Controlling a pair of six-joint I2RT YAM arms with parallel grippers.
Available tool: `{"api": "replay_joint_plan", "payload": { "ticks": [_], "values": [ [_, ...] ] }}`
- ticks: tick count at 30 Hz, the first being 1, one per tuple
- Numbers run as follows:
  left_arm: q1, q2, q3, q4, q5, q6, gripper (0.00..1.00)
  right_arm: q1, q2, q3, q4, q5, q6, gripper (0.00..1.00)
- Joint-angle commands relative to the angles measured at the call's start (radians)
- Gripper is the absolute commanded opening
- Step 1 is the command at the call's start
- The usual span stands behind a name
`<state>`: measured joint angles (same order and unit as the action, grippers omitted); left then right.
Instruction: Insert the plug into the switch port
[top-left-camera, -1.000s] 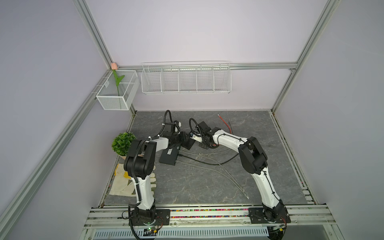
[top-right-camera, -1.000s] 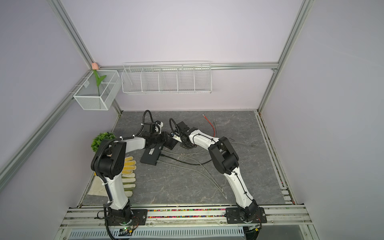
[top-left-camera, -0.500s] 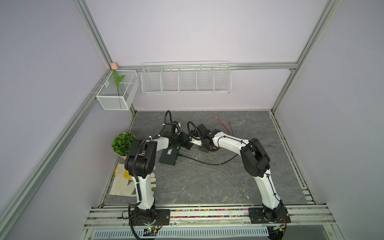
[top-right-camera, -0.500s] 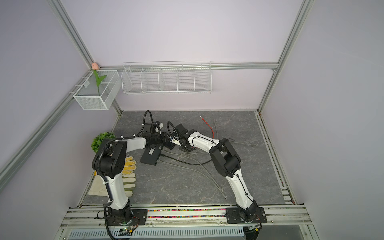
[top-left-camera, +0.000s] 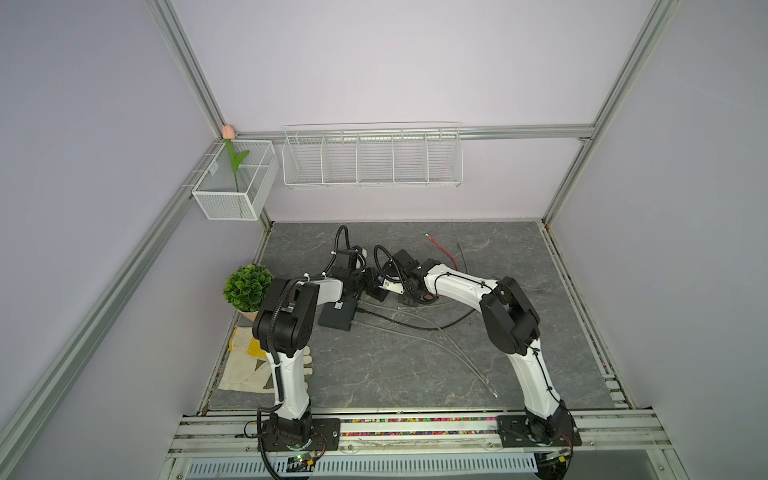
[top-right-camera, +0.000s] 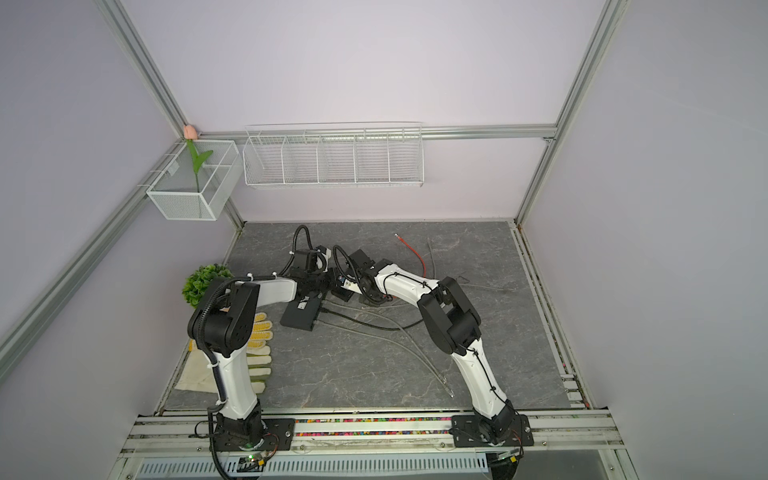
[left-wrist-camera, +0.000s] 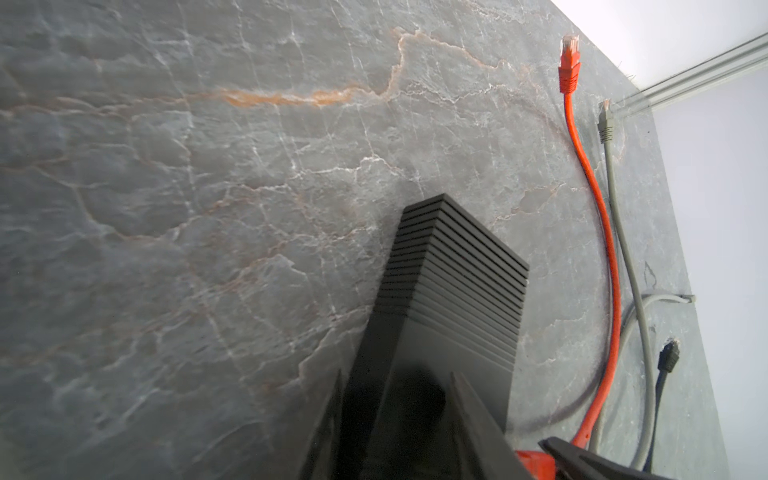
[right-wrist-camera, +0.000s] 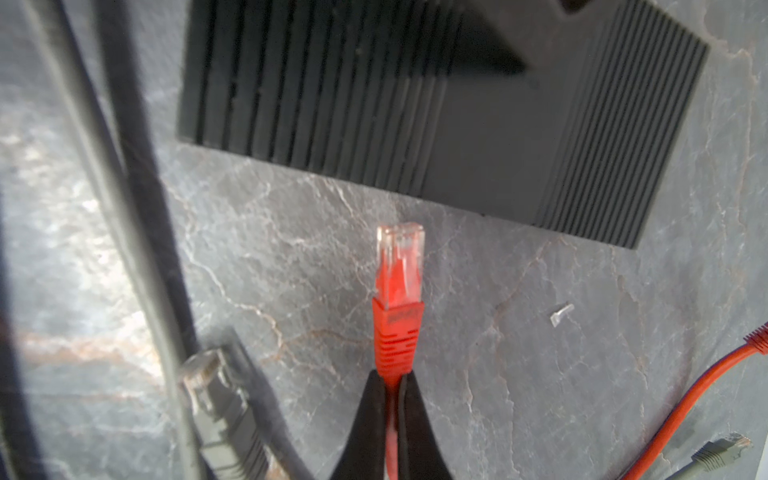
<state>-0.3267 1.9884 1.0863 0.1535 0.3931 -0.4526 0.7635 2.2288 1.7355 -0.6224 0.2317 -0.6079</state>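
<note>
The switch (top-left-camera: 337, 319) is a flat black ribbed box lying left of centre on the table in both top views. My left gripper (left-wrist-camera: 397, 376) is over the top of the switch (left-wrist-camera: 457, 286), near its middle. My right gripper (right-wrist-camera: 392, 376) is shut on the red cable just behind the red plug (right-wrist-camera: 399, 282). The plug's clear tip points at the switch (right-wrist-camera: 457, 104), a short gap away. The port side is hidden from the wrist views. In a top view the right gripper (top-left-camera: 377, 292) sits close beside the left gripper (top-left-camera: 356, 290).
The red cable's other plug (left-wrist-camera: 569, 62) lies toward the back wall beside a grey plug (left-wrist-camera: 606, 124) and a black plug (left-wrist-camera: 668, 355). Another grey plug (right-wrist-camera: 216, 399) lies near my right gripper. Loose cables (top-left-camera: 436, 340) cross the table. A potted plant (top-left-camera: 248, 286) and glove (top-left-camera: 249, 365) sit at the left.
My right gripper has carried the red plug leftward, closer to the switch. The left gripper has shifted a little to the right and toward the front.
</note>
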Motion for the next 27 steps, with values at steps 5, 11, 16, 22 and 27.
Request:
{"api": "replay_joint_plan", "payload": {
  "ticks": [5,11,16,22,27],
  "values": [
    [-0.008,0.009,-0.021,0.014,0.007,-0.018,0.42,0.011,-0.006,0.022,-0.024,-0.018,-0.012,0.07],
    [-0.009,0.007,-0.036,0.03,0.01,-0.026,0.42,0.014,0.019,0.045,-0.028,-0.021,-0.003,0.07],
    [-0.009,0.004,-0.048,0.044,0.01,-0.034,0.42,0.02,0.05,0.08,-0.053,-0.011,-0.004,0.07],
    [-0.009,0.006,-0.057,0.063,0.021,-0.049,0.42,0.02,0.058,0.084,-0.062,-0.025,-0.004,0.07],
    [-0.007,0.003,-0.062,0.069,0.036,-0.059,0.42,0.02,0.068,0.091,-0.075,-0.044,-0.003,0.07]
  ]
}}
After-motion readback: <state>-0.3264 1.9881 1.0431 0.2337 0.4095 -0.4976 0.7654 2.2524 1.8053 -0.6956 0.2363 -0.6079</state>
